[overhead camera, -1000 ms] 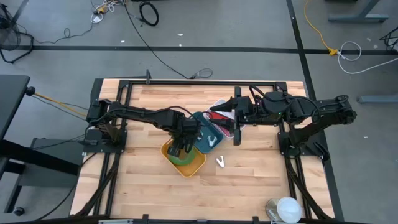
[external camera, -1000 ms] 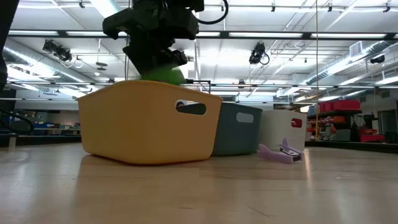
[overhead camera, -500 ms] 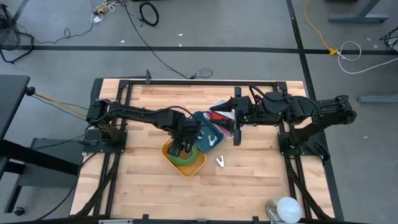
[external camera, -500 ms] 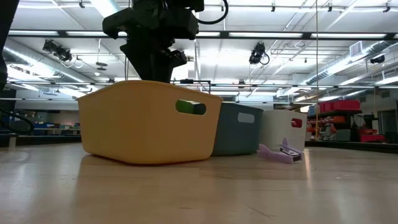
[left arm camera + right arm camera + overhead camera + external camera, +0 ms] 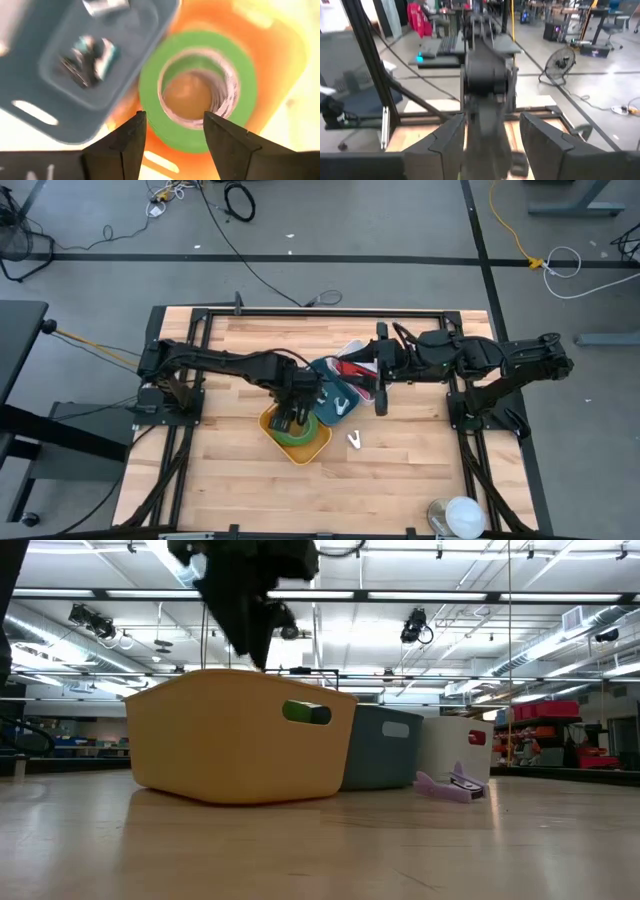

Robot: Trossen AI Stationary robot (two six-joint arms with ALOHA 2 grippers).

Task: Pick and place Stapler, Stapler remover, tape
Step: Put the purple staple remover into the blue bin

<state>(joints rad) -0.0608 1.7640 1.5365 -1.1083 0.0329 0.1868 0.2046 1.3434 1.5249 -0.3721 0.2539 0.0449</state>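
The tape (image 5: 200,90) now lies in the yellow bin (image 5: 296,436), released: a second ago the left gripper (image 5: 290,420) held the green roll above the rim, and in the low view the roll has since dropped until only a strip of green shows through the bin's handle slot, while the arm has begun to lift clear. The left wrist view looks straight down on the roll between two open fingers (image 5: 125,142) that touch nothing, so the tape step looks done. Just beside it, the grey bin (image 5: 335,402) holds a pale tool, probably the stapler remover, though the view is too soft to be sure. A white bin (image 5: 352,355) stands behind that, toward the table's far edge, and the right gripper (image 5: 377,383) hangs over these two bins, its jaws standing apart with nothing between them in its own view; it has barely shifted. One more small pale item (image 5: 354,440), lilac in the low view, lies on the bare table (image 5: 420,470) to the right of the yellow bin, well in from the near edge, and seems the piece left to place. The near half of the table has room, so either arm could reach it without crossing the bin walls.
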